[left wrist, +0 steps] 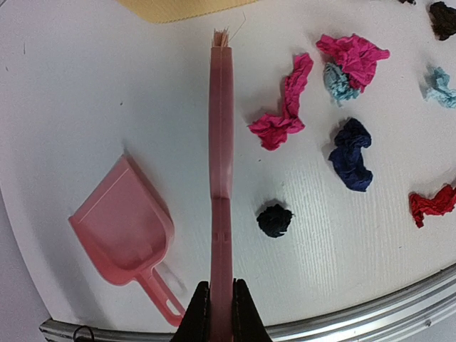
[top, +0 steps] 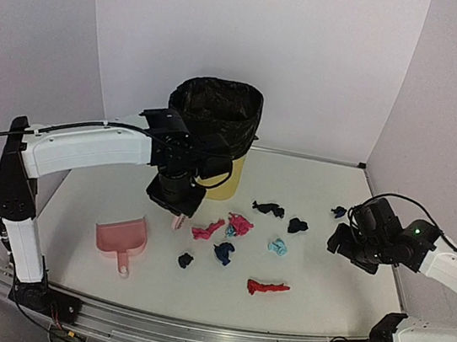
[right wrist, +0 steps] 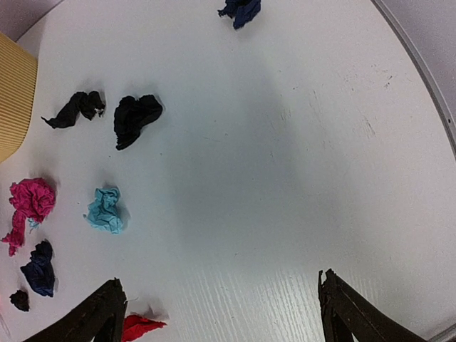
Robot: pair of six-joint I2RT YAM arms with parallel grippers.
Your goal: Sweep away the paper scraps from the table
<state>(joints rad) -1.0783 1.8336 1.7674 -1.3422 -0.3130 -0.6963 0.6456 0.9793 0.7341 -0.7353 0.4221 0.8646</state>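
Several crumpled paper scraps lie mid-table (top: 89,194): magenta (top: 206,231), teal (top: 277,246), navy (top: 224,252), red (top: 267,288) and black (top: 297,226). My left gripper (top: 174,204) hangs just left of them, shut on the handle of a pink hand brush (left wrist: 221,142). The brush points away from the gripper (left wrist: 221,308), its bristles near the yellow bin base. In that view a magenta scrap (left wrist: 281,117) and a small dark wad (left wrist: 275,220) lie right of the brush. My right gripper (right wrist: 219,279) stands open over bare table at the right, with nothing between its fingers.
A pink dustpan (top: 121,239) lies flat at front left, its handle toward the front rail (top: 188,335). A black-bagged bin (top: 215,118) on a yellow base stands at the back centre. One navy scrap (top: 339,211) lies apart near the right gripper. White walls close the sides.
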